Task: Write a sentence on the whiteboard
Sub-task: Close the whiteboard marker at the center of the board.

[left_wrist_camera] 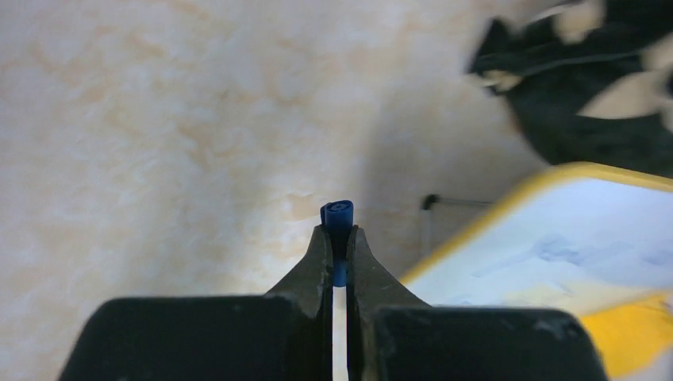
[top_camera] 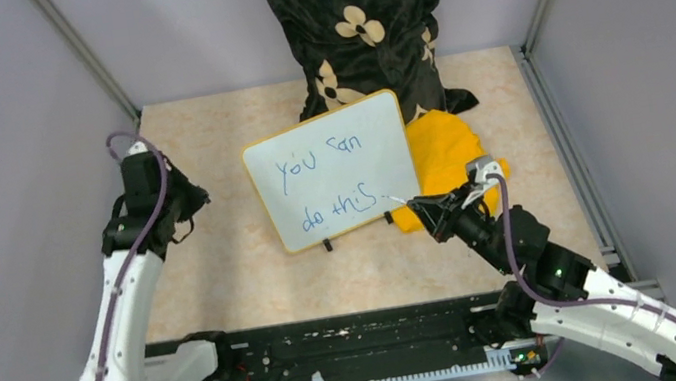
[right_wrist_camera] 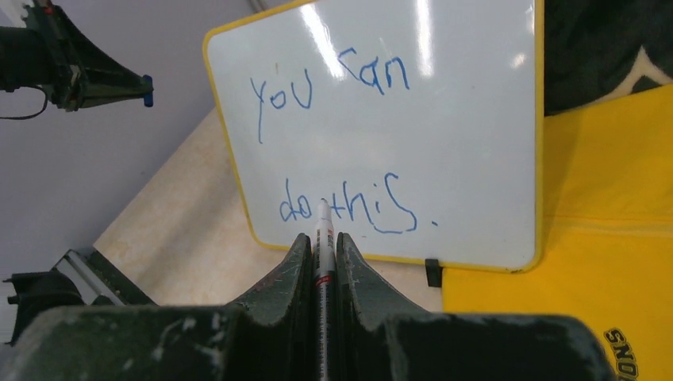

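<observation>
The whiteboard stands tilted at mid-table, yellow-framed, with black clips on its lower edge. The sentence reads "you can do this." in blue, in two lines, and shows plainly in the right wrist view. My right gripper is shut on a white marker. Its tip points at the board's lower right, just off the surface near the final dot. My left gripper is left of the board, above the table, shut on a blue marker cap. The board's corner lies to its right.
A black cloth with cream flowers rises behind the board. A yellow cloth lies under and right of the board, beneath my right gripper. Grey walls and metal rails bound the beige table.
</observation>
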